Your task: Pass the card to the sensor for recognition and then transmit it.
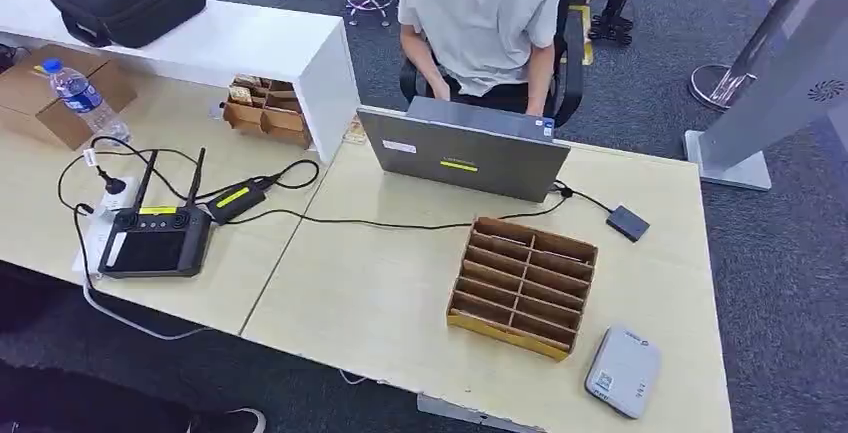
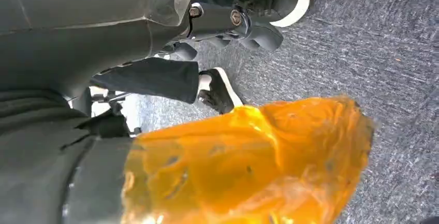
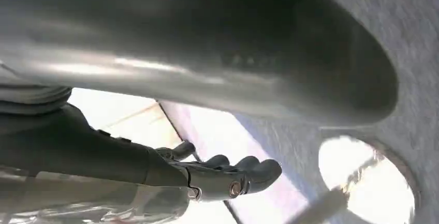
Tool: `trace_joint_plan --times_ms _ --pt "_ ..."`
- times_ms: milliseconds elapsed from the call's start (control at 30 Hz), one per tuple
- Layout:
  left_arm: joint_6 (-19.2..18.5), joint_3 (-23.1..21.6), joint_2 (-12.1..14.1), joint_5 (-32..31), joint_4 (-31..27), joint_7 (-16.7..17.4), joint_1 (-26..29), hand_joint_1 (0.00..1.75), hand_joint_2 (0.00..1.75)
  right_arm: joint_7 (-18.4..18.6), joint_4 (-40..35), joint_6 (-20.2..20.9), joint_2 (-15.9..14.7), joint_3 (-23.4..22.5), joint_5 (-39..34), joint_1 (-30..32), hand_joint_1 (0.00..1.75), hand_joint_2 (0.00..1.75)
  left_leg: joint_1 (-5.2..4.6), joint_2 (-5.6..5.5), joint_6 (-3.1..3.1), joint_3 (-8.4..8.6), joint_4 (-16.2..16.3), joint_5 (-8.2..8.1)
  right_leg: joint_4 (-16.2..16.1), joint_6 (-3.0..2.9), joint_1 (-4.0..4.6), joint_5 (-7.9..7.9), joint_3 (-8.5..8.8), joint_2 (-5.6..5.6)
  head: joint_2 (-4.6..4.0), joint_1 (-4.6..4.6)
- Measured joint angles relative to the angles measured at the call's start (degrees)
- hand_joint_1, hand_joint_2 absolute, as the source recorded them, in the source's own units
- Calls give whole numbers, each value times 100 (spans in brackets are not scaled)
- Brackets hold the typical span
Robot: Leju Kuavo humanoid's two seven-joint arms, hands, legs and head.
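No card to be made out; probably down in the wooden rack (image 1: 523, 286), near the grey reader (image 1: 622, 371) on the table (image 1: 380, 303). Likely light, stiff, slick: best pinched by an exposed edge. Right hand (image 3: 222, 175) empty, fingers loosely extended; left hand (image 2: 228, 22) impossible to tell.

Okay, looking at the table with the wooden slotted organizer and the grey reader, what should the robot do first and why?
Probably raise the right hand toward the brown wooden slotted organizer. It hangs below the table holding nothing, and the flat grey card reader sits beside the organizer on that side.
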Motion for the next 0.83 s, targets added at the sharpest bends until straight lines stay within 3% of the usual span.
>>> trace_joint_plan --times_ms 267,400,533,633,667,700,833 --pt "0 0 -33 -9 0 0 -14 0 0 87 234 214 245 116 -2 109 0 0 1 2 0 1 -1 0 0 0 1 0 0 3 0 0" --pt "-94 20 -42 11 0 0 -27 0 0 122 309 722 348 101 -22 108 0 0 1 2 0 1 -1 0 0 0 1 0 1 3 0 2" --pt "-249 50 -39 31 0 -20 -40 0 0 92 424 1594 505 -7 -107 105 0 0 1 1 -1 1 -1 0 0 -1 1 0 1 3 0 4" --pt "-293 54 -39 -18 0 -30 -52 0 0 24 477 1712 588 -70 -142 104 0 0 1 3 -1 2 -1 0 0 -1 1 0 1 5 0 -2" --pt "-282 54 -39 -39 0 -74 -57 0 0 -8 486 1686 595 -98 -192 100 0 175 1 3 -1 2 -2 0 0 -1 1 -1 1 5 0 2" --pt "-253 52 -39 -59 0 -136 -58 0 175 -48 486 1615 592 -140 -245 100 0 175 2 2 -1 2 -2 1 0 -1 2 -1 1 4 0 2" --pt "-54 52 -39 -98 0 -236 -87 0 175 -190 479 1349 494 -350 -396 82 0 175 0 3 -1 2 -1 0 -1 0 0 0 3 5 0 4"
